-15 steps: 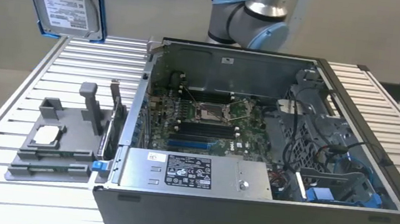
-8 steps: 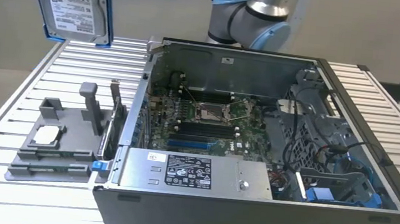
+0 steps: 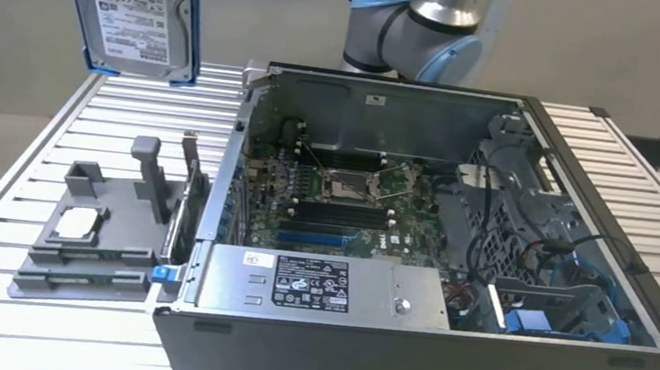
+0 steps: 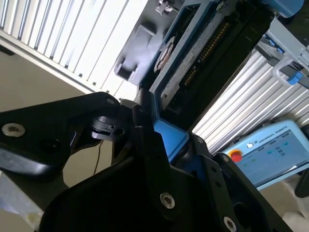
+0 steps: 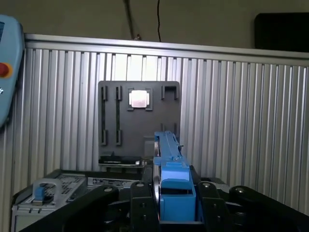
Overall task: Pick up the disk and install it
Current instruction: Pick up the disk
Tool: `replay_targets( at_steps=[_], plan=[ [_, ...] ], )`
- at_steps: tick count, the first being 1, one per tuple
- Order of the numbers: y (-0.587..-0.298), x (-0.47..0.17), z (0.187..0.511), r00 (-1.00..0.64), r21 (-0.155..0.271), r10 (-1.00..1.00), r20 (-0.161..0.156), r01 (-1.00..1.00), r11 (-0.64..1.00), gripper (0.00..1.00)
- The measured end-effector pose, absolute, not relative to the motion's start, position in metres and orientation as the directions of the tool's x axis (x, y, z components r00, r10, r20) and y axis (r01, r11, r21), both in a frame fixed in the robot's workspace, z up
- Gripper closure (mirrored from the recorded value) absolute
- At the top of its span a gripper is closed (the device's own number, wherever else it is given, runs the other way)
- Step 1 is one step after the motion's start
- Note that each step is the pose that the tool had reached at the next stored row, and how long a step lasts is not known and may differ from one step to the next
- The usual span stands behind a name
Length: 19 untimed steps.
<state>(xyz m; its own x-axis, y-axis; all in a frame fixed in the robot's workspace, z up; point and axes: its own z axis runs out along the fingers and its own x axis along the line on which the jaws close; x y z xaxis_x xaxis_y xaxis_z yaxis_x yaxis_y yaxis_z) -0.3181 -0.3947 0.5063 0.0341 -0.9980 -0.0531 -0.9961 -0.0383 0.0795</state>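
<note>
as i watch the exterior view, the disk (image 3: 140,8) hangs upright in the air at that view's left, high above the counter (image 3: 102,133) and grey fixture (image 3: 92,234), beside the open computer case (image 3: 411,350). in the first wrist view my jaws are clamped on its blue frame (image 5: 176,188).
</note>
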Motion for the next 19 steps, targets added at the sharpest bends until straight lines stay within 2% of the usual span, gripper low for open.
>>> replay_targets(
  at_steps=[8, 19],
  plan=[
    [-0.407, -0.306, 0.506, 0.035, 0.061, -0.998, -0.053, -0.997, -0.038, 1.00],
    [-0.418, -0.262, 0.506, 0.035, 0.056, -0.998, -0.052, -0.998, -0.038, 1.00]
  ],
)
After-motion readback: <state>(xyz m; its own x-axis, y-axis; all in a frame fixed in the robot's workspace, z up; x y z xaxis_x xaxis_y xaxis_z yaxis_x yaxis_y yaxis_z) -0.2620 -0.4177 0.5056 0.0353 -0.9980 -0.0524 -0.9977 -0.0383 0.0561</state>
